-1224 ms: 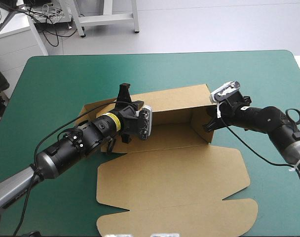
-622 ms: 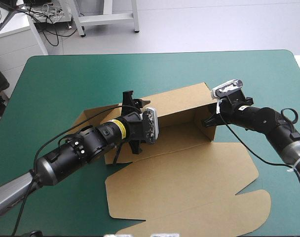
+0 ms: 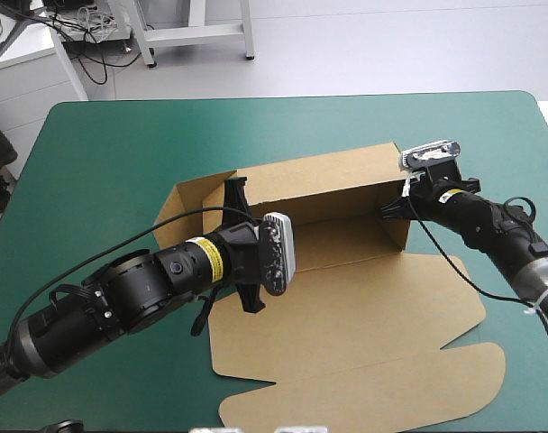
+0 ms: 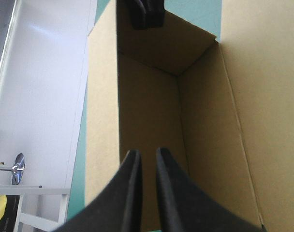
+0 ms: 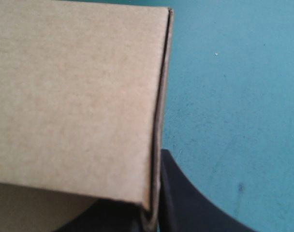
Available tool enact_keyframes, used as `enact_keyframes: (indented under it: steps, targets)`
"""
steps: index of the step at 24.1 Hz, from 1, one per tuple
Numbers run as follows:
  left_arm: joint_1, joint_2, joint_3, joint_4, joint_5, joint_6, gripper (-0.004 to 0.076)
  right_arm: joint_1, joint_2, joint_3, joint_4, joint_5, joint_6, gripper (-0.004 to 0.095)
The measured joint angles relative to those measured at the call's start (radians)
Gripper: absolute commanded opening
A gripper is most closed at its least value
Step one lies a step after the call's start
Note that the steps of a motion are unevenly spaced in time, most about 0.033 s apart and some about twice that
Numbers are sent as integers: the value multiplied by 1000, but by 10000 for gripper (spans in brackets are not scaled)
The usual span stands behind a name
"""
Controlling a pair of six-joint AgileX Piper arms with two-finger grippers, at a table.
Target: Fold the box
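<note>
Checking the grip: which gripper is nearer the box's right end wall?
Right. The right gripper pinches that wall of the box; the left gripper sits at the opposite end.

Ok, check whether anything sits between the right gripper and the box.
Nothing visible does. The right gripper is clamped on the right end wall of the box, with the board directly between its black fingers.

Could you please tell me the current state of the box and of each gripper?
box: far wall and right end wall raised, lid flat on the teal-green cover.
left gripper: all but shut and empty, above the box at its left end.
right gripper: shut on the box's right end wall.
</note>
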Motion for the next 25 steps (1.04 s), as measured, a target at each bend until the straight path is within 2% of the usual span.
enact_keyframes:
  steps: [3,8,14,17,21,25]
  targets:
    - [0,16,-82,-12,91,-20,12,0,0,0,-1,0,2,-20]
    - [1,98,-279,-26,315,-50,12,0,0,0,-2,0,4,-20]
    - [82,211,-484,-70,447,-52,12,0,0,0,-2,0,9,-20]
    - [290,246,-608,-206,521,-92,12,0,0,0,-3,4,12,-20]
    - [635,223,-620,-404,556,-125,-2,0,0,0,-3,11,16,-20]
    - [858,153,-606,-499,584,-132,-10,0,0,0,-3,12,16,-20]
